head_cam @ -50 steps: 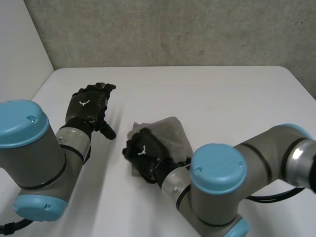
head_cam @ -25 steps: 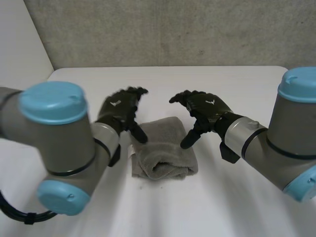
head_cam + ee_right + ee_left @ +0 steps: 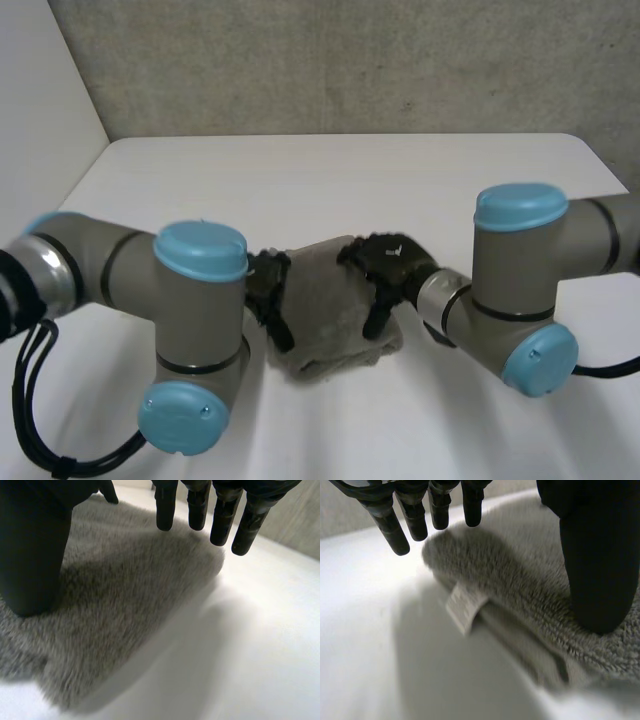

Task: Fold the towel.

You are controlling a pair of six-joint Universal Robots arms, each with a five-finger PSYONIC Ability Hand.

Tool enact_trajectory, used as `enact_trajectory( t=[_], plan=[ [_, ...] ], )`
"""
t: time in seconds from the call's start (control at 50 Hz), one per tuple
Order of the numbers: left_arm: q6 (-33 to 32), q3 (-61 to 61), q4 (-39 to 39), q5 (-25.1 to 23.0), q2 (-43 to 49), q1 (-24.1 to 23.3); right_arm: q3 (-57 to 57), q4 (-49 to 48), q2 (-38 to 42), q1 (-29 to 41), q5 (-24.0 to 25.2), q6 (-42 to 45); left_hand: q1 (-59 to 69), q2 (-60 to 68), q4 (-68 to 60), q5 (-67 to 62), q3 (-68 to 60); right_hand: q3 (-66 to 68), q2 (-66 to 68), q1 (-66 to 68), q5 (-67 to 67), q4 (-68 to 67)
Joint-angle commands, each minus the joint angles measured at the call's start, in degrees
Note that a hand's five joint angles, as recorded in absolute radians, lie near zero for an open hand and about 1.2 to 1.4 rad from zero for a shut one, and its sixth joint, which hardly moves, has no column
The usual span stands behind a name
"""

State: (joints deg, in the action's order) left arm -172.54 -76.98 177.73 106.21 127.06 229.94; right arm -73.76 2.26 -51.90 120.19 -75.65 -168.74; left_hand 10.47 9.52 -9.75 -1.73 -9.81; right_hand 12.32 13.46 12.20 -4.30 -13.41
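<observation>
Towel (image 3: pixel 325 305) lies folded under both thumbs; left hand (image 3: pixel 268 290) and right hand (image 3: pixel 385 264), fingers straight and apart over its edges, apparently press the fold flat

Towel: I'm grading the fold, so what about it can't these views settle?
- Print on the tag: left wrist view, blurred.
- How many layers the towel has: left wrist view, its stacked edge is blurred.
- Its side edges: head view, partly covered by the left hand and the right hand.
- The cloth under each thumb: both wrist views, hidden by the thumbs.
</observation>
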Motion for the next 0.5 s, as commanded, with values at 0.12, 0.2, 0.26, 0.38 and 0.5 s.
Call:
enact_trajectory(
  t=[0.12,0.2,0.26,0.38,0.5],
  plan=[
    [-0.2,3.4,-4.5,-0.3,-25.2,8.8,1.7,-1.1,-21.9,-3.6,-13.2,-3.4,0.1,1.0,-0.8,1.2,-0.7,-2.3,-3.5,-2.2,4.3,3.4],
    [-0.2,6.4,-10.0,-1.5,-29.4,11.1,3.4,1.1,-29.1,-6.4,-17.4,-2.9,-0.1,0.9,-0.6,1.3,-0.6,-2.3,-3.5,-2.2,4.3,3.4],
    [-0.1,9.1,-16.9,-4.4,-32.4,13.3,5.5,7.0,-32.5,-7.6,-17.7,-2.6,-0.1,0.9,-0.6,1.3,-0.6,-2.3,-3.5,-2.2,4.3,3.4],
    [0.0,9.9,-24.0,-11.1,-36.8,18.3,9.3,16.8,-32.8,-9.2,-17.3,-2.3,0.1,1.0,-0.8,1.2,-0.7,-2.3,-3.5,-2.2,4.3,3.4],
    [-0.1,9.2,-24.2,-12.3,-37.3,18.0,9.6,16.8,-32.8,-9.3,-17.3,-2.3,-0.1,0.9,-0.6,1.3,-0.6,-2.3,-3.5,-2.2,4.3,3.4]
  ],
)
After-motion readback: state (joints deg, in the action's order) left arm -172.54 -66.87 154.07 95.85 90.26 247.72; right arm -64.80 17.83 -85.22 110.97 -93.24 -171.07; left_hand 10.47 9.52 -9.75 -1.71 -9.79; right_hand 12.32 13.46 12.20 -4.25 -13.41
